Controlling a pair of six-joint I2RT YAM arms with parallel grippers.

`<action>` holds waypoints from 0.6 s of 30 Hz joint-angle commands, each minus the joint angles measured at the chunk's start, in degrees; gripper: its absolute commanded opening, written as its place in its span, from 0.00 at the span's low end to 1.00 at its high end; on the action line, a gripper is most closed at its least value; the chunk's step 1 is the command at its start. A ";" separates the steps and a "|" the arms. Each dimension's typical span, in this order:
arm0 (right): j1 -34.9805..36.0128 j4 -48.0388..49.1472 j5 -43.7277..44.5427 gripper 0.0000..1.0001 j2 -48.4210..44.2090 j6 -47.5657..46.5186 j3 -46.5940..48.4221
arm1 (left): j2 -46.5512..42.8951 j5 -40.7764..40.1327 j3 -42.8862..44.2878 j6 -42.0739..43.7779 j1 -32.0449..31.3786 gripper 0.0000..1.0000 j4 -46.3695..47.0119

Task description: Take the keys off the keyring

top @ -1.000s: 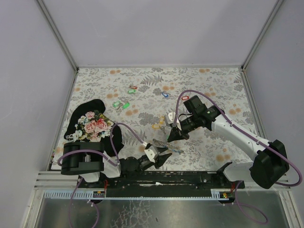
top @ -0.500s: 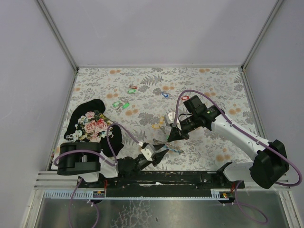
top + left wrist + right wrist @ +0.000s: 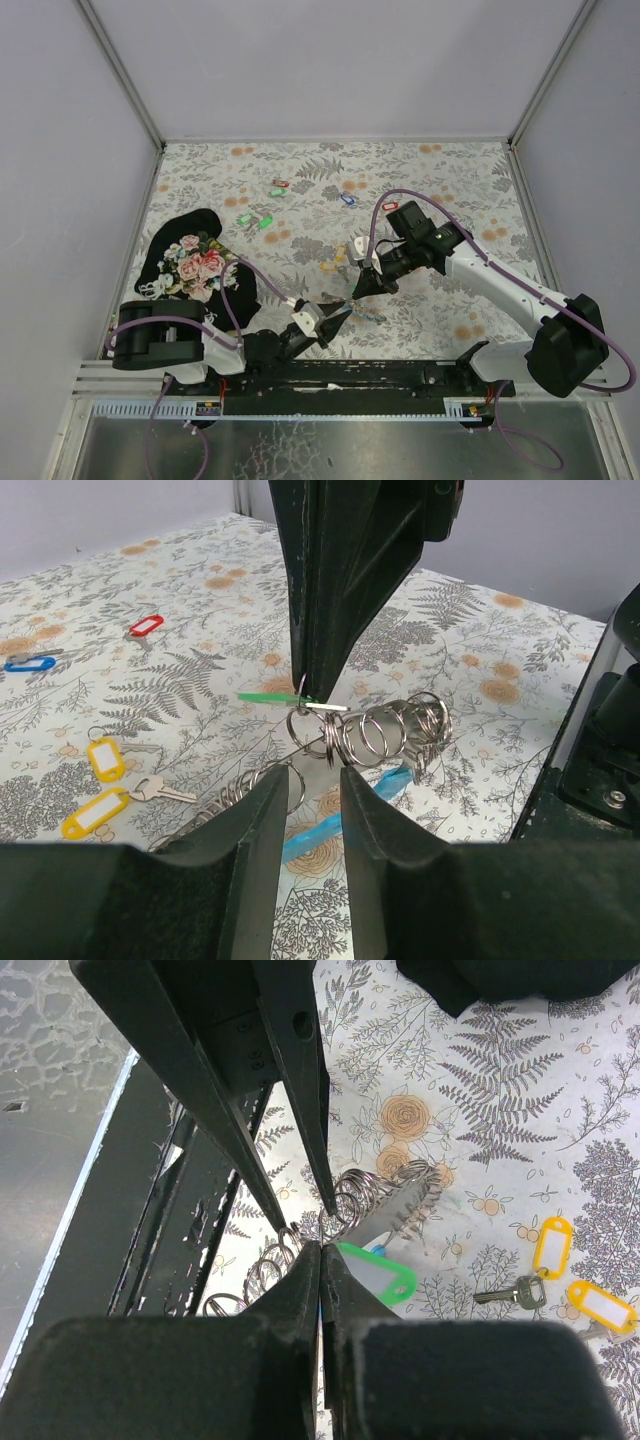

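The desk (image 3: 450,170), under a fern-and-flower print, carries a black cloth (image 3: 190,228) with pink flowers at its left side. Both arms reach to the near middle, where the keyring (image 3: 385,730), a floppy string of metal rings with a blue section (image 3: 320,830), lies partly lifted. The right gripper (image 3: 320,1250) comes down from above, closed on the small ring of the green tag (image 3: 378,1277), which sticks out sideways from its tips, just above the keyring. The left gripper (image 3: 315,775) is slightly open, its tips either side of the metal rings; whether they touch them cannot be told. Two yellow tags (image 3: 552,1245) and a small key (image 3: 510,1293) lie close by on the desk.
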 commanded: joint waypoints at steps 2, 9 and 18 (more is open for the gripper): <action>-0.24 -0.28 -3.48 0.00 -1.11 -0.51 2.07 | -2.46 2.64 -1.81 0.16 -0.15 0.30 1.73; -0.24 -0.28 -3.50 0.00 -1.10 -0.58 2.07 | -4.14 2.42 -1.46 -2.47 -0.06 0.34 -1.83; -0.25 -0.29 -3.56 0.00 -1.02 -0.59 2.08 | -5.58 0.71 0.86 -3.84 0.46 0.23 -7.56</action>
